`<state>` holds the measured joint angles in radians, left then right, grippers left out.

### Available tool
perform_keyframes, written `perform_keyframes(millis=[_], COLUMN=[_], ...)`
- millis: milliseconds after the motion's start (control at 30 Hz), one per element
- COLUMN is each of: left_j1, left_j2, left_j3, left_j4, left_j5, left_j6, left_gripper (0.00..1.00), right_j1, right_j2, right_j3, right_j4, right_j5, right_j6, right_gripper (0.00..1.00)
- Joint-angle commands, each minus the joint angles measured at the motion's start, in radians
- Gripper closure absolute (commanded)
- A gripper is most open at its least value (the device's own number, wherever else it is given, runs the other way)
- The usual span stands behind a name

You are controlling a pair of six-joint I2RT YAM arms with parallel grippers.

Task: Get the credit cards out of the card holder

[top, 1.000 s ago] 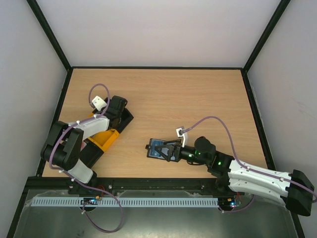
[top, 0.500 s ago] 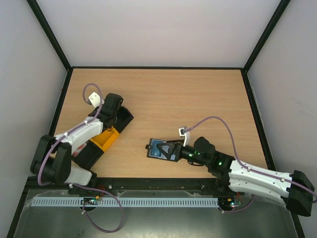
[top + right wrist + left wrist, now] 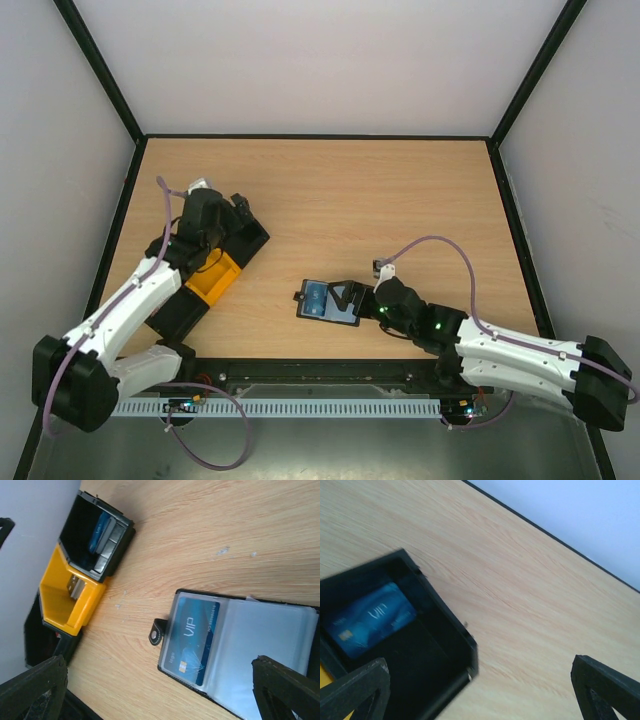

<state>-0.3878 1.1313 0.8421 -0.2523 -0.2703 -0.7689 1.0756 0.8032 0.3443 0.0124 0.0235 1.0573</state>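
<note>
**Top view.** The holder lies open and flat on the table, in the lower middle of the frame. The right gripper sits over the holder's right half. The left arm reaches to the black tray at centre left. The orange tray adjoins that tray on its lower-left side.

**Right wrist view.** The holder fills the lower right of the frame. A blue sleeved card marked "VIP" sits under the translucent pocket of its left half. The right half shows only pale plastic, and what it contains cannot be told. A small black tab projects from the holder's left edge. The two fingertips stand at opposite bottom corners of the frame. The jaws are therefore spread wide, with nothing gripped.

**Left wrist view (blurred).** A second blue card, the tray card, lies inside the black tray at the left of the frame. The left gripper hangs above the tray's corner and the bare wood to its right. Its jaws are spread wide and grip nothing.
</note>
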Motion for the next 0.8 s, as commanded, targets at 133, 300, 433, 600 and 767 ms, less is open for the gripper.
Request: perform_keyframes(millis=[133,300,433,600,767], left_j1=[-0.013,-0.107,-0.209,-0.306,-0.328], left_j2=[-0.106,-0.104,-0.077,0.007,0.085], left_j3=[-0.089,-0.124,-0.146,-0.184,-0.234], left_j4=[-0.029,-0.02,0.029,0.127,0.234], left_j5=[0.46,0.557,0.571,0.603,0.626], left_j6=[0.156,0.169,0.143,0.097,0.071], left_gripper=[0.01,0.12,0.22,0.35,0.43], right_j1=[0.004,0.003,0.004,0.004,0.003], right_j2=[0.042,0.073,0.116,0.155,0.198], right_j3=[-0.016,-0.022,-0.013,-0.023,-0.03], right_j4=[-0.013,0.013,0.05,0.112,0.147], right_j5=[0.041,0.049,0.04,0.027,0.035], right_j6=[0.072,0.07,0.058,0.073,0.084], right_gripper=[0.01,0.07,0.21,0.43,0.59])
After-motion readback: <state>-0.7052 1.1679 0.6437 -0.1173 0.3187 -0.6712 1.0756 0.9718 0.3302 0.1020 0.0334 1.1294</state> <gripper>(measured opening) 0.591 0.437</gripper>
